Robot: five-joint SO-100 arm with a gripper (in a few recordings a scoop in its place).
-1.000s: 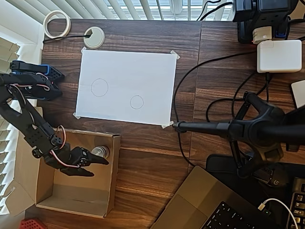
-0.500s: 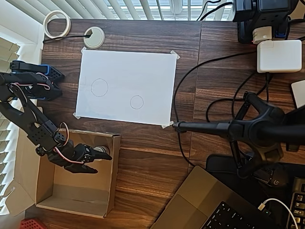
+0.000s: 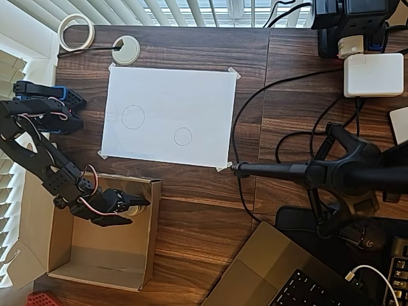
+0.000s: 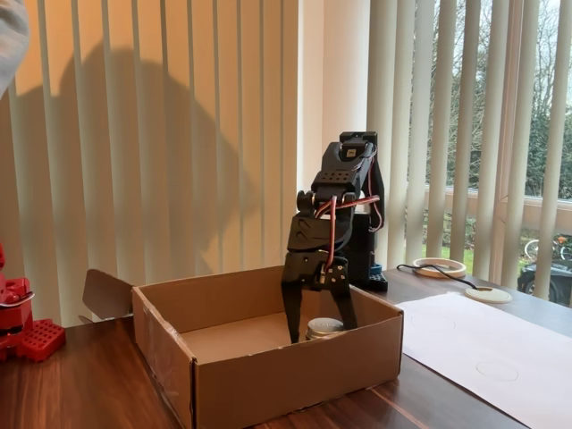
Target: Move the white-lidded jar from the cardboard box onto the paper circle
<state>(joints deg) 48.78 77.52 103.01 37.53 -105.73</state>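
The white-lidded jar [image 4: 323,327] stands inside the cardboard box [image 4: 268,375], near its corner closest to the white sheet [image 3: 169,115]. The gripper [image 4: 319,327] reaches down with one finger on each side of the jar, spread and not clamped. The paper circle [image 3: 183,136] lies bare, well apart from the box.

brown cardboard box [image 4: 268,366], black gripper [image 4: 319,323], white sheet [image 3: 169,115]

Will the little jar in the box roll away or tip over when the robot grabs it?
Probably not. The jar looks squat and stands upright on the flat floor of the cardboard box, so it should stay steady. The gripper fingers straddle it, but its sides look smooth, so it might slip a little.
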